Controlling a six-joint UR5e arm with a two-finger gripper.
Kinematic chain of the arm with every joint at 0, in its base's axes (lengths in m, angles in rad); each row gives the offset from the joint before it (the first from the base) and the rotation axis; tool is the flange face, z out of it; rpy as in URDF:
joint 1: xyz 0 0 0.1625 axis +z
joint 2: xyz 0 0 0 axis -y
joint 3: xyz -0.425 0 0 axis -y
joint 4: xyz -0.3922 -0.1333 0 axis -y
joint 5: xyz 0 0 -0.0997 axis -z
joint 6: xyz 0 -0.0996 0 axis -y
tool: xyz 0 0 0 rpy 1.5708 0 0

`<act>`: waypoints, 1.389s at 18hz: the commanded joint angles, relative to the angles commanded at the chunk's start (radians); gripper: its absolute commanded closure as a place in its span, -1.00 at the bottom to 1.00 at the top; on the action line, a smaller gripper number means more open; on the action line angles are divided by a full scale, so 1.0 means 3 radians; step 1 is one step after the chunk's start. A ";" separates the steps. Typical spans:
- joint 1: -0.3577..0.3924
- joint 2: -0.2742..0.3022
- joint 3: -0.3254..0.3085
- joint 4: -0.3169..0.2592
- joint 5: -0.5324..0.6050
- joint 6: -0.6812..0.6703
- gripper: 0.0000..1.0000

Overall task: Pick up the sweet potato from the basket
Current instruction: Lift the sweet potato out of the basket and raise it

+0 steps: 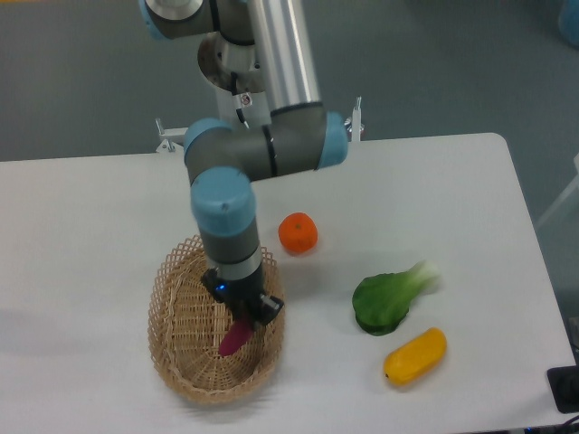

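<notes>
Inside the basket (pixel 172 312), the gripper (pixel 244 318) is clamped on the sweet potato (pixel 235 339). An orange (pixel 298 233) sits at one o'clock. No writing is legible.

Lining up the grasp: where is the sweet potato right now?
The sweet potato is inside the basket, right of its middle, directly beneath the pincer, lower left in the camera view.

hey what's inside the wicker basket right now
Inside the basket is a sweet potato, with the gripper down on its upper end. That end and the basket floor beneath the arm are covered.
</notes>
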 joint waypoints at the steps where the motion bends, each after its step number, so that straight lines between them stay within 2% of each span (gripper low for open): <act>1: 0.0097 0.0051 0.0031 -0.0092 -0.0010 0.0117 0.44; 7: 0.0680 0.0149 0.0337 -0.0695 -0.0097 0.0848 0.44; 12: 0.1028 0.0287 0.0414 -0.1059 -0.0204 0.1371 0.44; 25: 0.1075 0.0318 0.0399 -0.1085 -0.0215 0.1433 0.44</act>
